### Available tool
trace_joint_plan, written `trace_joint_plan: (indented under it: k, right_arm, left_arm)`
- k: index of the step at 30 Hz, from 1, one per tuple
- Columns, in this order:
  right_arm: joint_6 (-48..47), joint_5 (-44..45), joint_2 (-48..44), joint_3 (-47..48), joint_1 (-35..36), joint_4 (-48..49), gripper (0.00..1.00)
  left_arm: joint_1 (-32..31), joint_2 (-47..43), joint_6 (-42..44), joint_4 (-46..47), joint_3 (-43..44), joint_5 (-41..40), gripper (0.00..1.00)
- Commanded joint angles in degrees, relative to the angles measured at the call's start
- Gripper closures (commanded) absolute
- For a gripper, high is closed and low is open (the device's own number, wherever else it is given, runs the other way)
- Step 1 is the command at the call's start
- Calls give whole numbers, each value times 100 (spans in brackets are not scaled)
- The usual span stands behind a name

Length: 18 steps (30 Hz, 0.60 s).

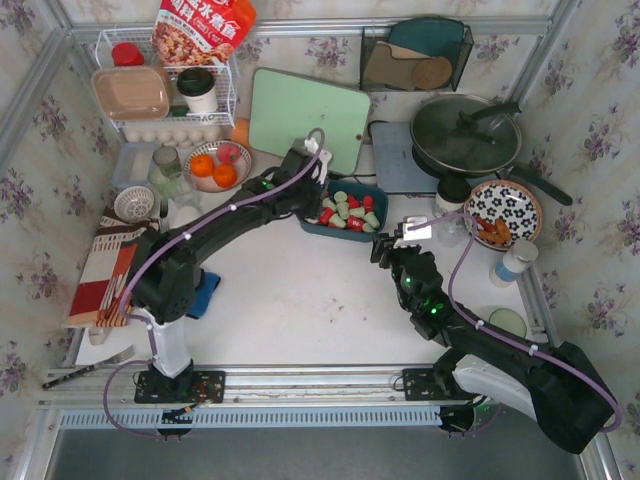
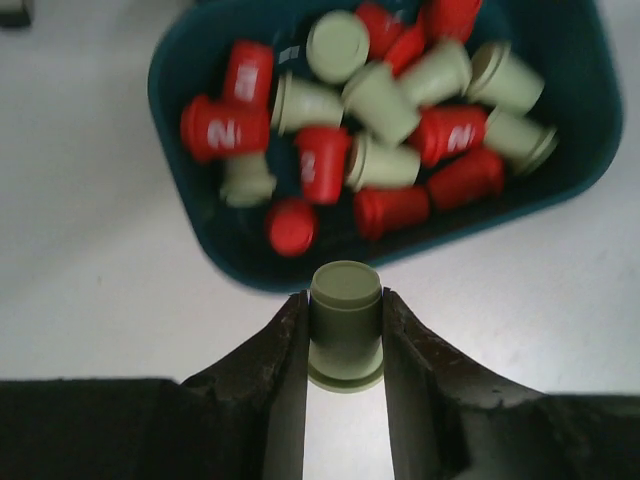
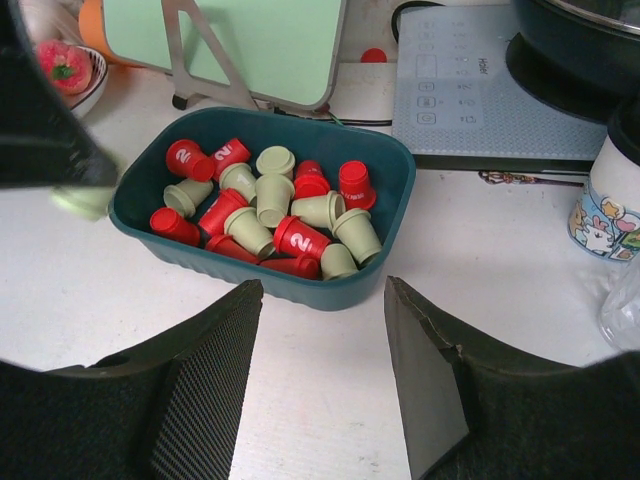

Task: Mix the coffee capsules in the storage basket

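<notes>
L gripper (image 2: 343, 305) clamped on one green capsule (image 2: 345, 345), long axis approx along the fingers, narrow end fwd. Basket (image 2: 585, 150) sits straight ahead, rim just past the tips. Other capsules (image 2: 400, 110), red & green, lie jumbled inside. R gripper (image 3: 322, 295) part open, empty, basket just ahead of it too. Both arms near, but L has the load. Nothing btwn L tips & rim; green board (image 3: 250, 40) stands beyond the basket. Likely next: fwd over rim, let go.

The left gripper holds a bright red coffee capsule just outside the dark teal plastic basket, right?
No: the left wrist view shows the left gripper holding a pale green tapered capsule, not red, just outside the dark teal plastic basket.
</notes>
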Motion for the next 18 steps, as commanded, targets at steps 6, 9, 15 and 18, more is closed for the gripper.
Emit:
trace_joint_plan:
  k: [6,9,15,18]
  right_arm:
    - [109,-16,-16,68,6,32,41]
    - [161,-65,-72,70,2,-3,41]
    - [239,-33,-162,51,1,-38,40]
    - [252,-8,-199,53,6,-56,40]
  left_arm:
    - [-49,869,153,2463,414,588,77]
    - [-50,1208,-50,2730,687,662,77]
    - [-126,1636,-359,3260,865,681,78]
    - [-179,1885,-526,3357,1063,764,77]
